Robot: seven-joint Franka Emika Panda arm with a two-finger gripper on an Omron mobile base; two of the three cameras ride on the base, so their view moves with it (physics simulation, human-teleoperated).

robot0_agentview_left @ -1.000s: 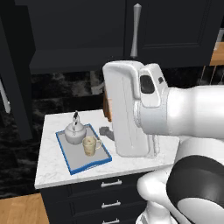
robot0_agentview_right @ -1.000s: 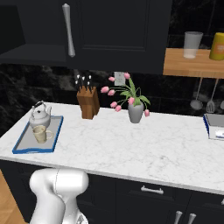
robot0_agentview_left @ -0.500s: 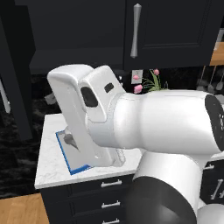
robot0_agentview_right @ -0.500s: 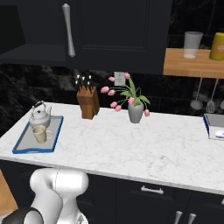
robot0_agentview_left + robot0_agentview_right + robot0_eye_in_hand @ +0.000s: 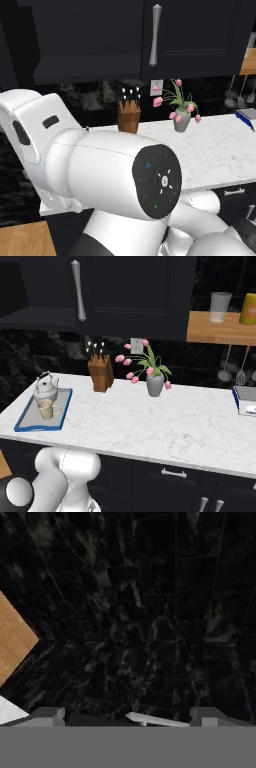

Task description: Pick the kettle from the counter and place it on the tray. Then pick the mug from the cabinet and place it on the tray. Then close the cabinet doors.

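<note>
Hand view shows the two dark fingers [image 5: 49,716] spread wide at the lower edge of the frame, one tip near the lower left, the other near the lower right, with nothing between them and nothing touched. The gripper [image 5: 132,717] faces a black marbled wall [image 5: 140,612]; a wedge of wood-coloured surface [image 5: 12,637] sits at the left edge and a sliver of white stone at the lower left corner.

Right base view gives what the hand camera lacks. At the left end of the white marbled worktop [image 5: 165,426] lies the blue-rimmed tray [image 5: 25,426], and on it stand the silver kettle [image 5: 46,389] toward its far end and the cream mug [image 5: 46,409] just in front of it, the two nearly touching. Further right on the worktop stand a wooden knife block [image 5: 100,372] and a grey vase of pink tulips [image 5: 154,383]. Above, the dark cabinet door [image 5: 130,291] with its vertical silver handle [image 5: 76,290] stands shut; the space at the upper left of the frame looks open and dark.

Left base view has the white arm [image 5: 95,175] across its lower left, hiding the tray's end of the worktop, with the knife block and tulips visible beyond it.
</note>
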